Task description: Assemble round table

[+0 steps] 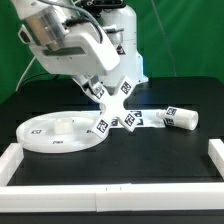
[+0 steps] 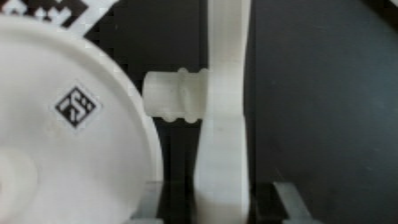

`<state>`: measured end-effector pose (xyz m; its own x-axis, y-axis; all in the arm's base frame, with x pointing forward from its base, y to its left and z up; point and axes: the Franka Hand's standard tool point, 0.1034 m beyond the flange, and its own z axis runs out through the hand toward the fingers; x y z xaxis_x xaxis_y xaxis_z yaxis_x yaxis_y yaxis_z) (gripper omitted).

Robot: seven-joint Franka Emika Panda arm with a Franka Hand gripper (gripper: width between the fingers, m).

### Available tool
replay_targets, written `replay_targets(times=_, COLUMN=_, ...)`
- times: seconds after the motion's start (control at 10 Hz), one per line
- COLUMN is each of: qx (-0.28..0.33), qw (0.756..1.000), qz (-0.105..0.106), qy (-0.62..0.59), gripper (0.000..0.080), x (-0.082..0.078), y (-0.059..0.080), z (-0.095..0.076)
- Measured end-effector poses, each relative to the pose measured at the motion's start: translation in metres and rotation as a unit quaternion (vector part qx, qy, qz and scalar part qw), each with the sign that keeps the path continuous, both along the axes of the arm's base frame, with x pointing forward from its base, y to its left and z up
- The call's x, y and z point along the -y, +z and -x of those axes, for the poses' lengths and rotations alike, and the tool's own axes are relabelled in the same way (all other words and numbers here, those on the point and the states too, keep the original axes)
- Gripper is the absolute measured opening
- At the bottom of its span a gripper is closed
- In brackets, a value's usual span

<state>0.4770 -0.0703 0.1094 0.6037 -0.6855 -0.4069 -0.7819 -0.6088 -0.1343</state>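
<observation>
On the black table [image 1: 170, 150], at the exterior view's left: round disc [image 1: 58, 133] lying flat. Just beside its rim: gripper [image 1: 102, 94] clamped shut on flat-armed piece [image 1: 122, 105], held on edge, threaded stub [image 2: 169, 95] facing the disc. Further right: short cylinder [image 1: 181, 118] on its side, near the piece.

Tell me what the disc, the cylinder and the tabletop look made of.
Disc: white plastic by its look, smooth and matte, with a moulded rim.
Cylinder: likely the same plastic, the same even white, with printed tags stuck on.
Tabletop: black and matte; cloth or mat, cannot tell.
</observation>
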Motion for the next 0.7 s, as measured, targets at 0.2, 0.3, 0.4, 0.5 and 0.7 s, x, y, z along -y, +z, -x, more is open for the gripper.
replay_targets(times=0.2, qx=0.003, qw=1.0, qz=0.001, qy=0.001, gripper=0.0113, x=0.003, y=0.001, z=-0.002)
replay_targets(times=0.3, qx=0.002, qw=1.0, qz=0.001, qy=0.001, gripper=0.0113, x=0.002, y=0.0, z=-0.002)
replay_targets(times=0.4, qx=0.002, qw=1.0, qz=0.001, qy=0.001, gripper=0.0113, x=0.002, y=0.0, z=-0.001)
replay_targets(times=0.5, qx=0.008, qw=1.0, qz=0.002, qy=-0.01, gripper=0.0113, x=-0.003, y=-0.002, z=0.008)
replay_targets(times=0.7, qx=0.001, qw=1.0, qz=0.015, qy=-0.015, gripper=0.0113, x=-0.014, y=-0.015, z=0.038)
